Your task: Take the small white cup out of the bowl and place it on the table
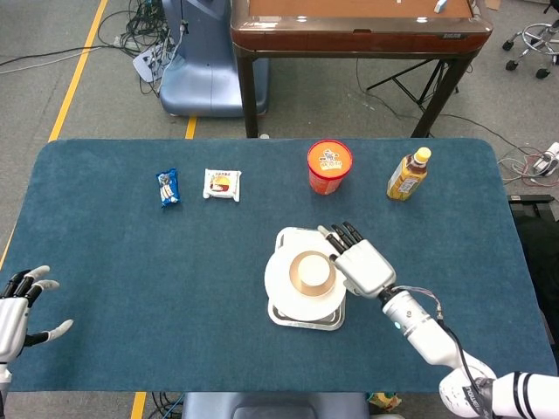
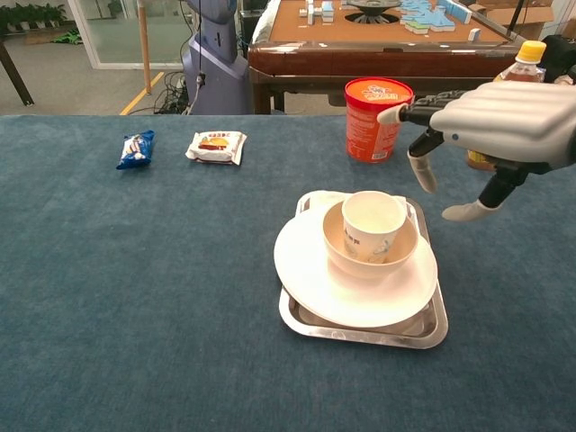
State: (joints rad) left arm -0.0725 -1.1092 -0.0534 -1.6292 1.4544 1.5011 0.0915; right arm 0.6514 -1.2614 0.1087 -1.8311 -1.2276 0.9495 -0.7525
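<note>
The small white cup stands upright inside a tan bowl, which sits on a white plate over a metal tray. From above the cup shows as a white disc inside the bowl's tan ring at the table's middle. My right hand hovers just right of the cup and above it, fingers spread, holding nothing; in the head view this hand is beside the plate's right rim. My left hand hovers open at the table's near left corner.
A red instant-noodle cup and a yellow drink bottle stand behind the tray. A blue snack packet and a white snack packet lie at the back left. A wooden table stands beyond the blue table.
</note>
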